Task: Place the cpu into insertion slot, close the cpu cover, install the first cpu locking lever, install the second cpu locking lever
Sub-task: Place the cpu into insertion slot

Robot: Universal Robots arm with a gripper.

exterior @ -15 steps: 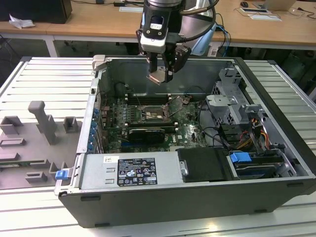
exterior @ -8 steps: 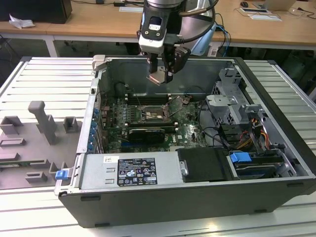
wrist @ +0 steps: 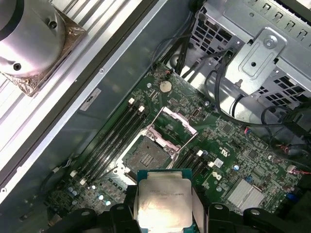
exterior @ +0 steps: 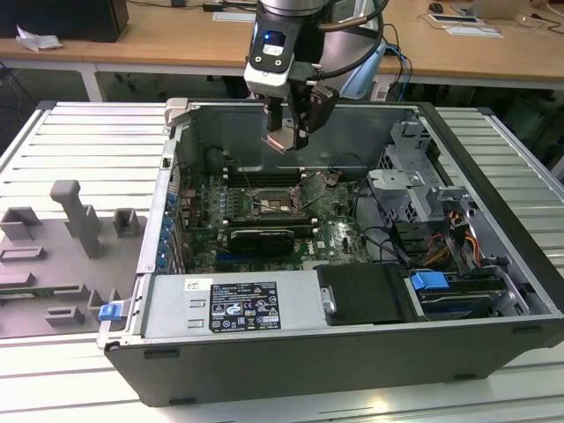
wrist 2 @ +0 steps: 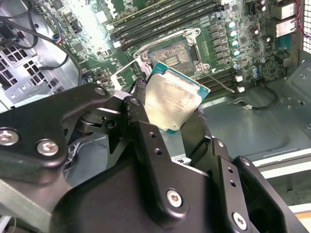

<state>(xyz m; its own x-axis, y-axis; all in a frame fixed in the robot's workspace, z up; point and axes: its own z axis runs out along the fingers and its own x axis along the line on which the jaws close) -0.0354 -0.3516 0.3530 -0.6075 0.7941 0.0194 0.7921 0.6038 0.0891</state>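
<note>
Cpu (wrist: 163, 200) hangs pinched by its edges in your gripper (exterior: 287, 134), high over the board. You have the insertion slot (wrist: 146, 156) bare below it, well apart, with the cpu cover (wrist: 173, 124) tipped up open.

No legible text; print too fine to read on the power-supply label (exterior: 242, 305) and cpu (wrist: 164, 200)

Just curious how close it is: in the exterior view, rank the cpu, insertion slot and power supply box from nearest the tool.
1. cpu: held in the tool.
2. insertion slot: lower down, on the motherboard.
3. power supply box: farthest, along the case's camera-side wall.
</note>
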